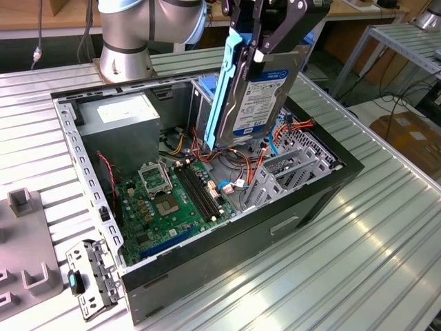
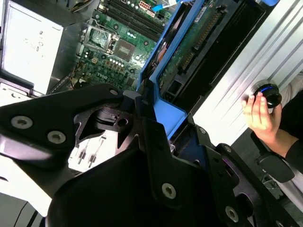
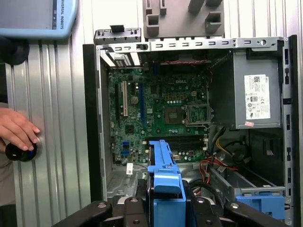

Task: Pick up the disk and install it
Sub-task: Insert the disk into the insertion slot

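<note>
the claw (image 3: 166, 210) clasps the disk (image 3: 163, 163) over the open computer case (image 3: 92, 118), a hand (image 3: 16, 132) beside it.

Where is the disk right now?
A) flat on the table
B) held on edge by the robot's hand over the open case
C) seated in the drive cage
B: the hand grips the disk upright, its lower end hanging over the open case.

Ribbed metal table (image 1: 386, 227) — another table (image 1: 412, 40) beyond

White-and-blue printed label on the disk (image 1: 265, 103), white printed sticker on the power supply (image 3: 255, 97). Lettering runs along the pendant (image 3: 33, 16) edge.
</note>
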You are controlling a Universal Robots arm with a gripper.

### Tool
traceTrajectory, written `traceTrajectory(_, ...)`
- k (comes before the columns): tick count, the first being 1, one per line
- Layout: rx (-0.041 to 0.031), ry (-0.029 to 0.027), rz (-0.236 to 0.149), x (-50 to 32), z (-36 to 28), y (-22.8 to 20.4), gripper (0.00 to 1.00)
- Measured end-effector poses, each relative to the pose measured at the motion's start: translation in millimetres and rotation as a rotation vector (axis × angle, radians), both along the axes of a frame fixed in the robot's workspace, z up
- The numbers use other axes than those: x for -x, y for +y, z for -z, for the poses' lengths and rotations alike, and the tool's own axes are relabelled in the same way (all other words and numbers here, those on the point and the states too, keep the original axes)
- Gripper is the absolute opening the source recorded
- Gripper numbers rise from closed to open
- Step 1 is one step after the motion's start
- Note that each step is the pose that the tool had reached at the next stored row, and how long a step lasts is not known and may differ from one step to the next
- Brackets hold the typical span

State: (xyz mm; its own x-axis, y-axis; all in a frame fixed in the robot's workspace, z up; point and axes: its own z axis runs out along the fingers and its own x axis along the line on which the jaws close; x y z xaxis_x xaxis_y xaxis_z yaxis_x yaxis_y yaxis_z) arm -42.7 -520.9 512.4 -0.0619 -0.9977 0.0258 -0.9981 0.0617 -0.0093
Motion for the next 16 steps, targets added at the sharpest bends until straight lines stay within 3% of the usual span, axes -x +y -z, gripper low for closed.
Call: traceTrajectory(16,0.0041,0.0,0.0,-18.4,2.2,-3.5,0.37)
